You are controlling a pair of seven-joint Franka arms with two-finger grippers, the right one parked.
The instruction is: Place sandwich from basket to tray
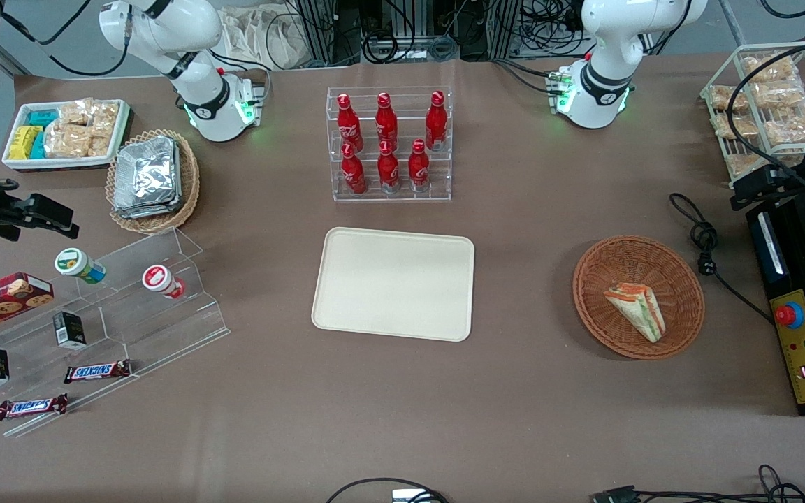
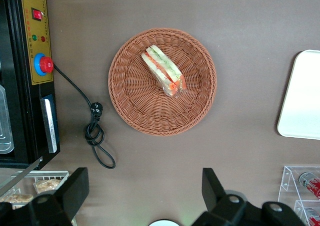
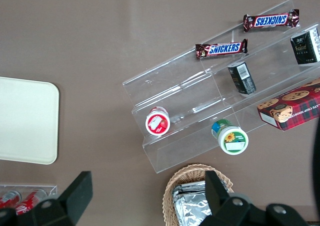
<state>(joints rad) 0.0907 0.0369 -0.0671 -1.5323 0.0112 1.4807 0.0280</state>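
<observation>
- The small triangular wedge sandwich [image 1: 636, 309] [image 2: 163, 70], pale bread with orange, red and green filling under clear wrap, lies on its side in the round reddish-brown woven wicker basket [image 1: 682, 279] [image 2: 130, 94].
- That basket sits on the brown tabletop [image 1: 514, 391] toward the working arm's end, about midway between the edge nearest the front camera and the edge where the arm bases stand.
- The flat rectangular cream-beige plastic tray [image 1: 394, 283] [image 2: 302, 94], round-cornered with a raised rim, lies near the middle of the tabletop, well apart from the basket, with nothing on it.
- The left arm's two-finger gripper [image 2: 142, 198] hangs high above the tabletop beside the basket, touching nothing; its two dark fingers [image 2: 75, 188] are spread wide apart with nothing between them.
- A black cable with a plug [image 1: 703, 241] [image 2: 95, 131] lies coiled on the tabletop just beside the basket, between it and a black control box with a yellow panel and red button [image 1: 794, 328] [image 2: 35, 61] at the working arm's end.
- A clear acrylic rack of red bottles [image 1: 388, 143] stands farther from the front camera than the tray.
</observation>
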